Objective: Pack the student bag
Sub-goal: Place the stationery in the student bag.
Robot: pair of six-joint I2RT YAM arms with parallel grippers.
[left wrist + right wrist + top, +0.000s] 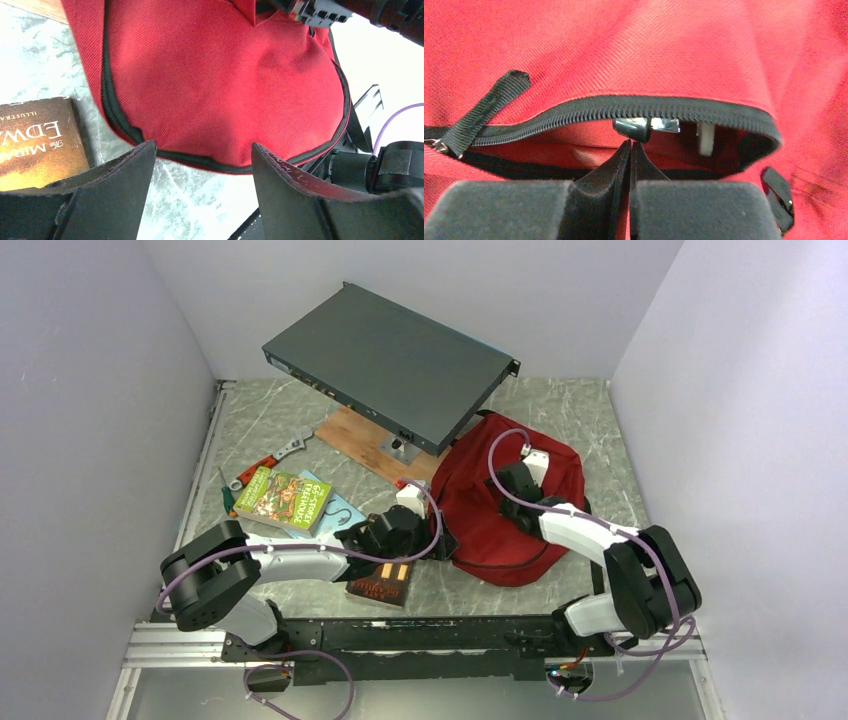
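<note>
The student bag (500, 510) is a red backpack lying right of the table's centre. In the right wrist view its black zipper (589, 111) curves over a partly open mouth (574, 145) with red lining inside. My right gripper (630, 146) is over the bag's top (512, 486), its jaws pressed together, the tips holding nothing, just short of the black and silver item in the bag's mouth. My left gripper (202, 152) stands open at the bag's near left edge (440, 540), with only the bag's zipper seam (200, 161) and the table between its fingers.
A brown book (380, 583) lies by the left gripper, also in the left wrist view (35, 142). A green book (283, 498) and small tools (290, 447) lie at left. A flat dark grey metal box (390, 365) stands raised over a wooden board (350, 435) behind the bag.
</note>
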